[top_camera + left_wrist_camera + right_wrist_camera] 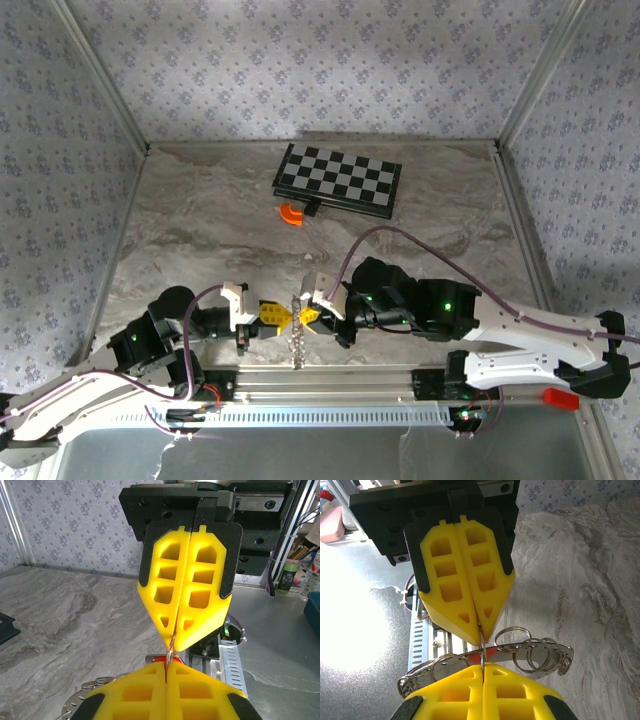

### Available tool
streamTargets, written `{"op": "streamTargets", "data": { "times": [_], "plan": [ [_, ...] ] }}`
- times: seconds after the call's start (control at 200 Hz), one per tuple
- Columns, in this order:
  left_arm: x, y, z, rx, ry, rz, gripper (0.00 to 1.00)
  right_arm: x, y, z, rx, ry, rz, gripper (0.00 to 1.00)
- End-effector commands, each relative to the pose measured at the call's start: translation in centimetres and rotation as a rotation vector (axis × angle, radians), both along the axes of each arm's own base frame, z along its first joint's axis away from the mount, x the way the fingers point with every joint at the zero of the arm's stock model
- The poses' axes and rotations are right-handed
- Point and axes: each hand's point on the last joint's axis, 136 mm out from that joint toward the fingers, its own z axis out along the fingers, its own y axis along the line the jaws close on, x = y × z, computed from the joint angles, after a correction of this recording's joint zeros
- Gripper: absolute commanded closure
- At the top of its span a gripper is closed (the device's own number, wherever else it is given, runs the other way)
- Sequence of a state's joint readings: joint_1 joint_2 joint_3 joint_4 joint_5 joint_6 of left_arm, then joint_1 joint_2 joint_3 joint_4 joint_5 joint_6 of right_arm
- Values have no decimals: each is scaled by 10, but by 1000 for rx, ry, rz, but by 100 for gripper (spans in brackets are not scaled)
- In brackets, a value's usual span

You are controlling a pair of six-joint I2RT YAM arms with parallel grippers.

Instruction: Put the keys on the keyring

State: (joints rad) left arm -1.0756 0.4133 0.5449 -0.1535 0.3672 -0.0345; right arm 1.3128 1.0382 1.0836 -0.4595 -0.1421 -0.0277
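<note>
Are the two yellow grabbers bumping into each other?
Apart. The right wrist view shows a gap between the tips of the left gripper and the right gripper, with the thin keyring wire crossing it.

The left tool point(287, 318) and the right tool point(303, 318) are nearly tip to tip over the near middle of the tabletop point(200, 230), just behind the rail point(330, 380) fixed along its near edge. The keyring point(481, 642) is caught between both tips, and the keys point(540, 655) are strung just beside them. The chessboard point(338, 180) is laid at the far middle, well apart from the tools. The curved piece point(291, 213) is placed just before its near left corner.
</note>
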Motion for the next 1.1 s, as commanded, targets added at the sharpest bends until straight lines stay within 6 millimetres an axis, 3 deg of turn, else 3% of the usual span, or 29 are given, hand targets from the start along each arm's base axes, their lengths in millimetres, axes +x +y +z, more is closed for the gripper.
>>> {"op": "streamTargets", "data": {
  "times": [0.0,0.725,1.094],
  "plan": [
    [-1,1,23,-62,-49,-1,100,-8,5,16,40,-32,45,100],
    [-2,2,28,-90,-30,1,100,-15,7,5,-14,-159,49,100],
    [-1,4,28,-97,-26,10,100,-8,1,-4,-47,-234,0,100]
  ]
}}
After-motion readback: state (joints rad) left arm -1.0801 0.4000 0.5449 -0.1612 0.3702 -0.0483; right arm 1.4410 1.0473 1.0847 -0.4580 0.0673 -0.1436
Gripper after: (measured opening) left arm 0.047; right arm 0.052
